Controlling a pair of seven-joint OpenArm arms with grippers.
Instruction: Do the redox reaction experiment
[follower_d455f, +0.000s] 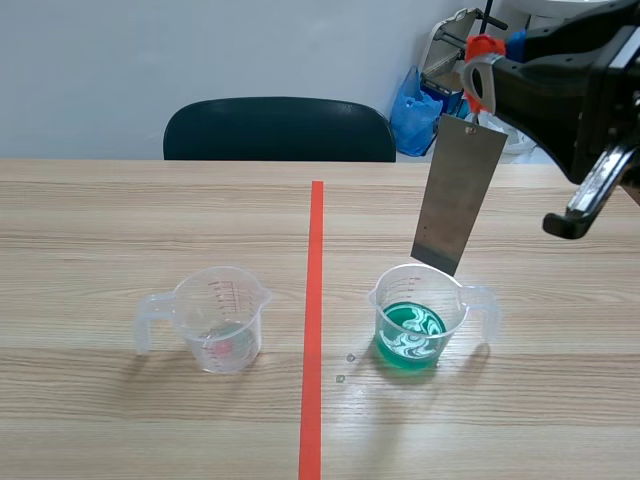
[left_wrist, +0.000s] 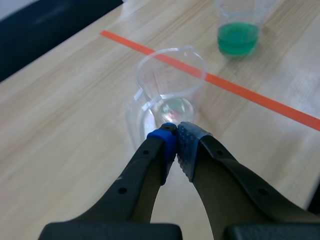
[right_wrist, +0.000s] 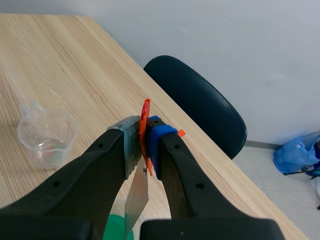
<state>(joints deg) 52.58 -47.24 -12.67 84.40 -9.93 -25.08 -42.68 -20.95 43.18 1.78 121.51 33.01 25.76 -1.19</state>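
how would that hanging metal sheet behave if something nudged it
The metal sheet looks flat and straight, so probably stiff. It hangs from an orange clip in the right end effector, so a nudge would likely swing it. Thin, so probably light.

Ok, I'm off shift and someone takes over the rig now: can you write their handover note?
Left gripper: shut on nothing, just short of the clear cup.
Right gripper: shut on the orange clip; the metal plate hangs from it above the green-liquid cup.
Done: plate held over the cup.
Left: probably dipping the plate into the green liquid; its lower edge is near the rim, not yet in.
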